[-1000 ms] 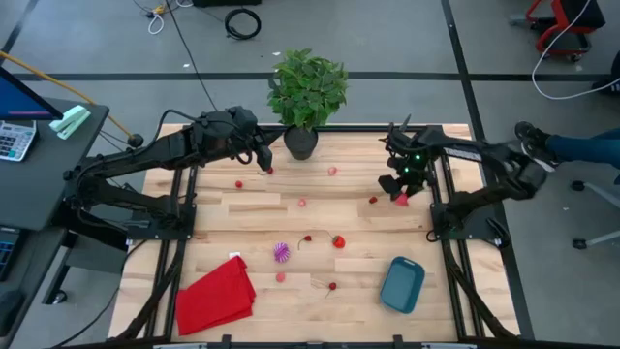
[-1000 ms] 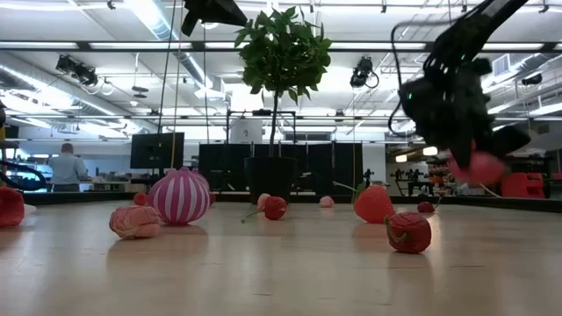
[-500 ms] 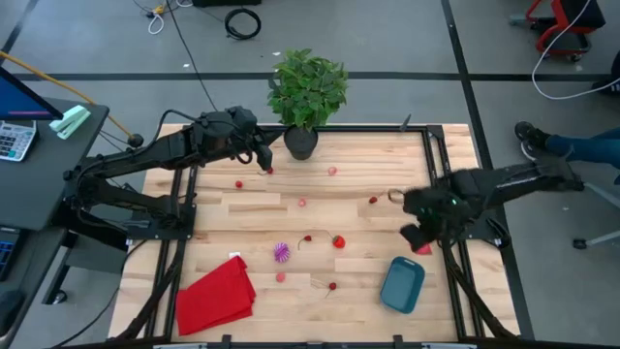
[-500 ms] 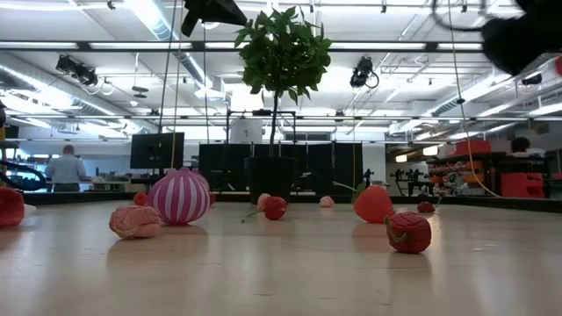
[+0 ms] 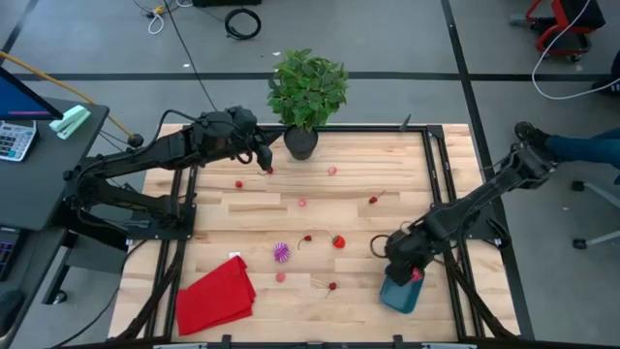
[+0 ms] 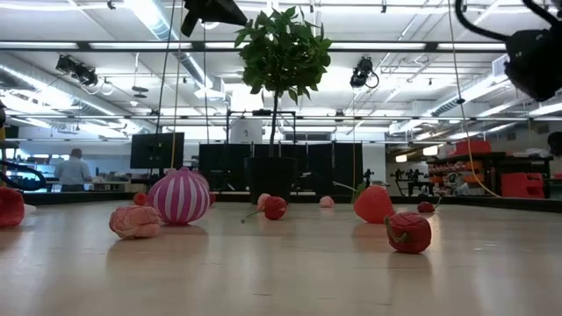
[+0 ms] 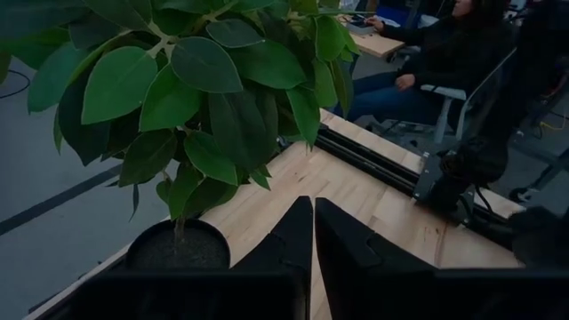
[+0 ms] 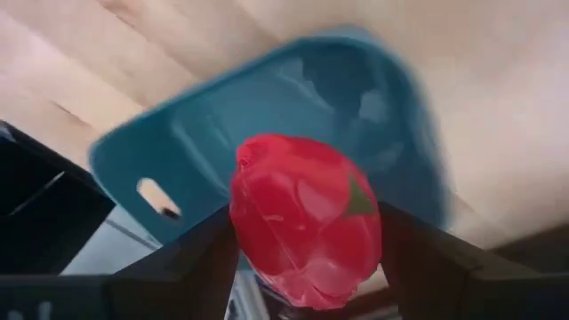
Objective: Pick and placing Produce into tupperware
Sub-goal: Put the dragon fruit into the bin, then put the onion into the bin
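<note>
Right gripper [image 5: 415,275] holds a red fruit [image 8: 305,218] over the tupperware [image 8: 267,133]; better lower before releasing; left gripper [image 7: 313,233] closed, idle.

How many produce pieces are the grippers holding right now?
1: a red piece in the right gripper, above the teal tub. The left gripper, near the plant pot, is shut and empty.
</note>
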### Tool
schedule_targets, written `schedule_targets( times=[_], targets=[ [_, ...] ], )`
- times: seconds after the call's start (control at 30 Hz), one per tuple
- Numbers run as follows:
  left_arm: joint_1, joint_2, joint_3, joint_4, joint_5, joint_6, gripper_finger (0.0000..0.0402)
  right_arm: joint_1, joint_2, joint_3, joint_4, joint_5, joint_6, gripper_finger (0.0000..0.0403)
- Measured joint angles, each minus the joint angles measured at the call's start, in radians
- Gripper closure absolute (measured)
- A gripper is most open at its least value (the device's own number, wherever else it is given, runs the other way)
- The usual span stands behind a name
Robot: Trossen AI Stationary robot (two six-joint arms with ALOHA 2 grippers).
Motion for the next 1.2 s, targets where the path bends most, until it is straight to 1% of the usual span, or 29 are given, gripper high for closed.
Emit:
schedule_targets(
  times=[0.07,0.17,0.33,0.5,0.67,0.77,0.9,0.97,1.07,1.1,1.13,1.2],
  targets=[
    [0.0,0.0,0.0,0.0,0.0,0.0,0.0383,0.0,0.041,0.0,0.03,-0.002,-0.012,0.0153],
    [0.0,0.0,0.0,0.0,0.0,0.0,0.038,0.0,0.084,0.0,0.024,-0.021,-0.057,0.0153],
    [0.0,0.0,0.0,0.0,0.0,0.0,0.0372,0.0,0.112,0.0,0.022,-0.028,-0.09,0.0143],
    [0.0,0.0,0.0,0.0,0.0,0.0,0.0371,0.0,0.105,0.0,0.026,-0.028,-0.089,0.012],
    [0.0,0.0,0.0,0.0,0.0,0.0,0.038,-0.011,0.065,0.0,0.032,-0.032,-0.089,0.0101],
    [0.0,0.0,0.0,0.0,0.003,0.0,0.0384,-0.031,0.026,0.0,0.033,-0.063,-0.065,0.0095],
    [0.0,0.0,0.0,0.0,0.09,-0.019,0.0385,-0.069,-0.052,0.0,0.067,-0.128,-0.046,0.0094],
    [0.0,0.0,0.0,-0.006,0.173,-0.066,0.0384,-0.087,-0.097,0.001,0.088,-0.126,-0.026,0.0095],
    [-0.009,0.0,0.0,-0.067,0.332,-0.137,0.0383,-0.111,-0.16,0.001,0.106,-0.089,-0.034,0.0096],
    [-0.019,0.0,0.0,-0.1,0.369,-0.153,0.0383,-0.117,-0.181,0.001,0.107,-0.067,-0.038,0.0096],
    [-0.031,0.0,0.0,-0.135,0.393,-0.158,0.0383,-0.124,-0.199,0.001,0.106,-0.042,-0.046,0.0096],
    [-0.062,0.0,0.0,-0.212,0.409,-0.158,0.0377,-0.14,-0.231,0.001,0.106,0.013,-0.082,0.0096]
  ],
)
